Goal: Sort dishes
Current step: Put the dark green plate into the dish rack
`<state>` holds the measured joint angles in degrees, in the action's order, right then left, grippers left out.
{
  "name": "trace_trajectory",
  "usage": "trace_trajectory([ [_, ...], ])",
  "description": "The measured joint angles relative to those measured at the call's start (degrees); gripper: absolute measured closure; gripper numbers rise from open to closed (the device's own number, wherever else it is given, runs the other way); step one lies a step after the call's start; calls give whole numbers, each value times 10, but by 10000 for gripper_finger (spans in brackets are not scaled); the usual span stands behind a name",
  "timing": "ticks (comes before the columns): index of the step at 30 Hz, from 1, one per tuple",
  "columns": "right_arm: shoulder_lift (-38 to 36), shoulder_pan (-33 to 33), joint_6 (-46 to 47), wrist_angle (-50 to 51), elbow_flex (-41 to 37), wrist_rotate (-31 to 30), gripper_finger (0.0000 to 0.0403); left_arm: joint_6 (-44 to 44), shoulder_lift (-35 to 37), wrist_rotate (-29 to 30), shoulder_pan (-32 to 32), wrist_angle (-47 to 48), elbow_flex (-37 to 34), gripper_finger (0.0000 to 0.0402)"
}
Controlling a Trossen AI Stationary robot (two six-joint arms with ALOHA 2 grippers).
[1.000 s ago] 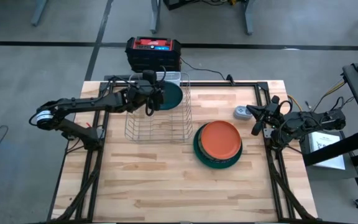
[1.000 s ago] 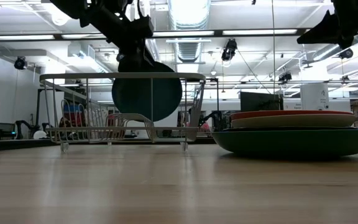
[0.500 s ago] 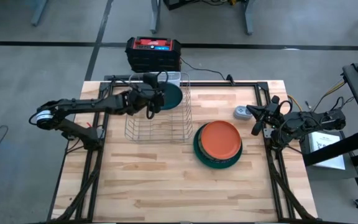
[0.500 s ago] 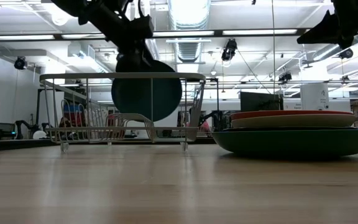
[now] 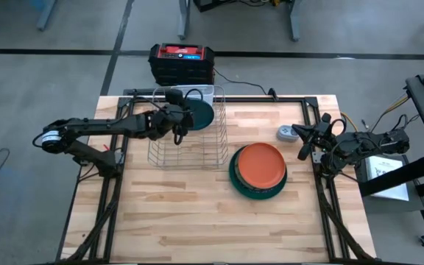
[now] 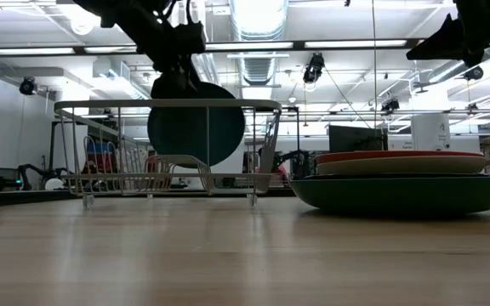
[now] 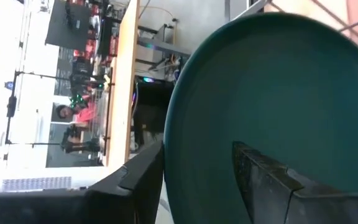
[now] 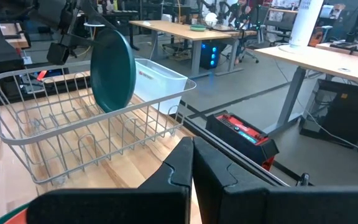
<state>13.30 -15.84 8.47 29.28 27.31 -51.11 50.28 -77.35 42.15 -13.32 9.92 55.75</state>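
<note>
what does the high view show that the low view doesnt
Only the high view shows the orange plate's full round face, the small grey device beside it, and the red-and-black box beyond the table edge. Only the low view shows the teal plate standing upright on edge, and the stack side-on with a pale plate between the orange one and the dark green one. Both show the wire rack and the left gripper part open at the teal plate.
</note>
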Motion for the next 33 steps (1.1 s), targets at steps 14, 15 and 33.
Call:
trace_trajectory([
  [14,0,0,0,0,0,0,403,-79,1,63,7,60,-1,225],
  [15,0,0,0,0,0,0,403,-84,1,62,8,62,-1,225],
  [33,0,0,0,0,0,0,403,-164,2,121,11,138,-2,225],
])
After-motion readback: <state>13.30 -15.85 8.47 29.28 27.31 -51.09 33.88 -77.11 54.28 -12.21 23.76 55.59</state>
